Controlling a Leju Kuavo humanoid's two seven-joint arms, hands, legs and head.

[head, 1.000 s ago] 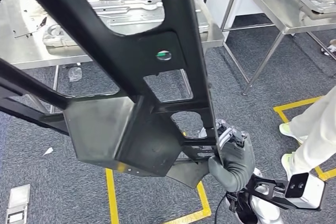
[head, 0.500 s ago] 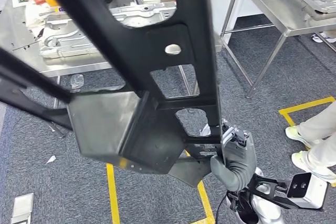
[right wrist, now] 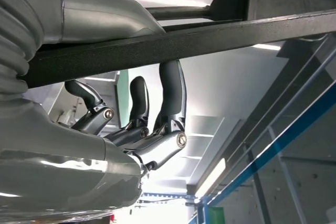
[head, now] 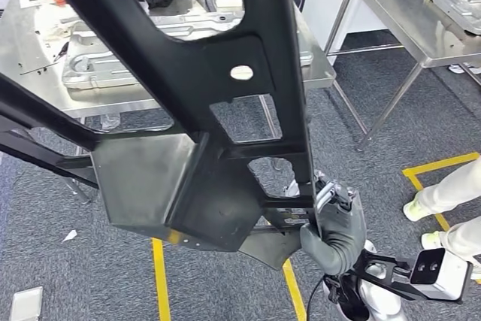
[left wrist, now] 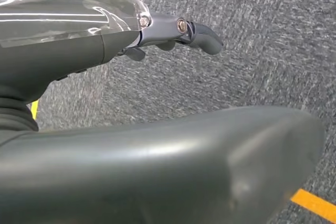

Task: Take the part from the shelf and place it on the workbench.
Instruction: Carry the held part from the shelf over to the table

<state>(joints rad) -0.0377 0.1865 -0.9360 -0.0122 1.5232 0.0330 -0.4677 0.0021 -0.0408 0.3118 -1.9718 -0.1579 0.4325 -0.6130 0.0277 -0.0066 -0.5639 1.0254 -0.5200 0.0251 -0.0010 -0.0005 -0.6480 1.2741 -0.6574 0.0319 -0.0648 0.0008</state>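
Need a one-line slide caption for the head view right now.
Right hand grips the black frame part by its edge, carrying it toward the steel workbench.

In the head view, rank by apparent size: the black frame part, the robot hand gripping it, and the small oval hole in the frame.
1. Black frame part, though closeness to the camera exaggerates it.
2. Right robot hand.
3. Oval hole.
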